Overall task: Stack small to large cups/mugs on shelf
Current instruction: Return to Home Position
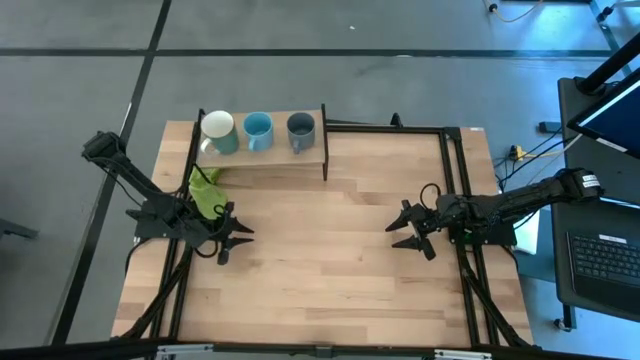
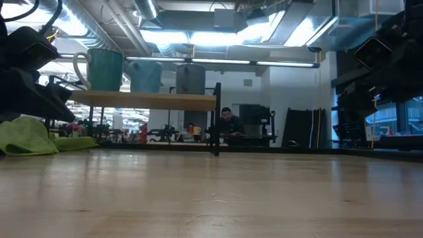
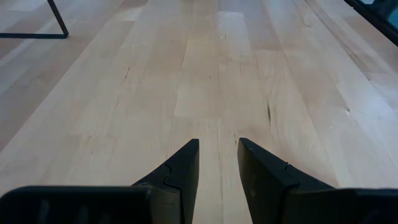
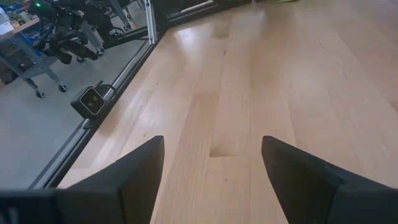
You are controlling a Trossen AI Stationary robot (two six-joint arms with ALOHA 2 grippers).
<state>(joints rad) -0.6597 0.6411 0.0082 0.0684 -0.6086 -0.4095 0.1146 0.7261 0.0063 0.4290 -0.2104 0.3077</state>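
Observation:
Three mugs stand upright in a row on the raised wooden shelf (image 1: 265,152) at the table's far left: a pale green one with a white inside (image 1: 218,130), a light blue one (image 1: 258,130) and a dark grey-blue one (image 1: 301,128). In the low view they show on the shelf board (image 2: 145,100) as the green mug (image 2: 104,69), the blue mug (image 2: 145,76) and the dark mug (image 2: 190,78). My left gripper (image 1: 236,240) is open and empty over the table's left side. My right gripper (image 1: 406,233) is open and empty over the right side.
A lime-green cloth (image 1: 205,190) lies on the table just in front of the shelf, beside my left arm; it also shows in the low view (image 2: 30,137). A black metal frame (image 1: 445,160) runs along the table's far and right edges. A person (image 2: 229,121) sits in the room beyond.

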